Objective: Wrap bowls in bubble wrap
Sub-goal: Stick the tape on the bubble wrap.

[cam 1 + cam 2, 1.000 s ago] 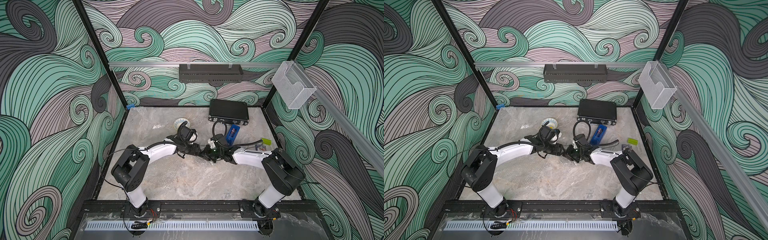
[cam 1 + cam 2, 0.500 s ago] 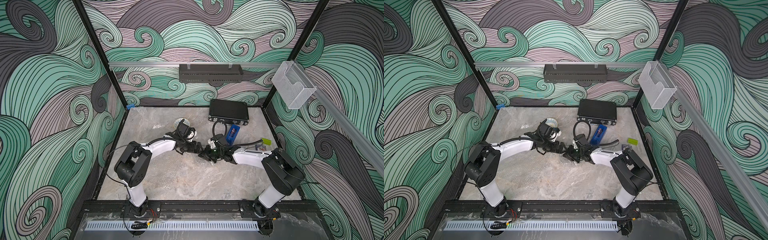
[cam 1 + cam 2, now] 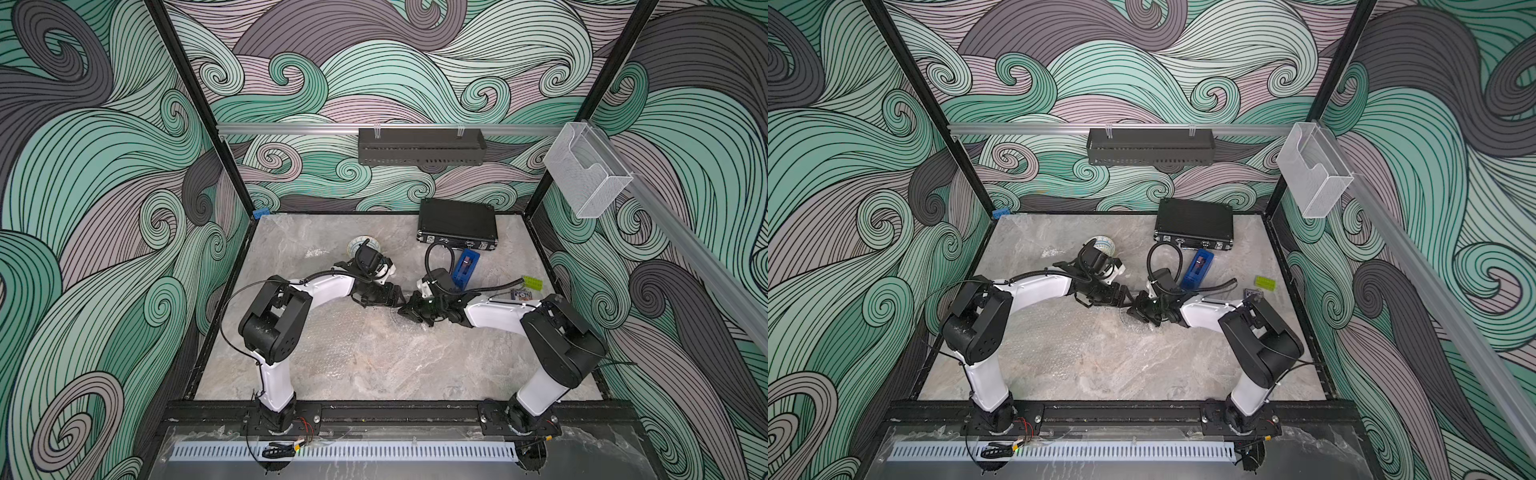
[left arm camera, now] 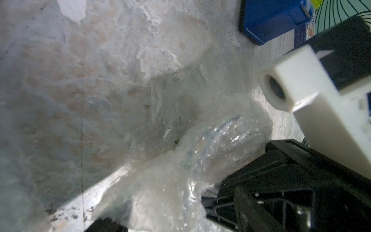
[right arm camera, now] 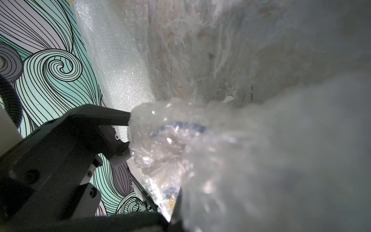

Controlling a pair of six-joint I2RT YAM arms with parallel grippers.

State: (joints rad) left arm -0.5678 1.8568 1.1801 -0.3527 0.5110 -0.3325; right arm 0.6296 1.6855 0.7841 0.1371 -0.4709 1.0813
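Note:
A blue-rimmed bowl (image 5: 180,125) sits bundled in clear bubble wrap (image 4: 230,140) at mid-table, between my two grippers. My right gripper (image 3: 409,311) is shut on a gathered fold of that wrap. From the other side comes my left gripper (image 3: 395,297). Its two fingers (image 5: 112,117) stand apart with their tips against the bundle's edge, and whether they clamp it is unclear. The pale bowl with the teal-yellow rim (image 3: 356,245) rests unwrapped at the back, half hidden behind my left wrist. More bubble wrap (image 3: 345,332) lies flat on the table in front of the grippers.
A black case (image 3: 457,224) lies at the back, with a blue box (image 3: 465,268) just in front of it. A yellow-green brick (image 3: 532,283) and a small card (image 3: 519,294) are at the right. A black basket (image 3: 419,145) and a clear holder (image 3: 586,174) hang on the walls.
My left arm's elbow has swung a little to the right, and its gripper has opened wider at the wrapped bundle. The right arm and its grip have stayed put.

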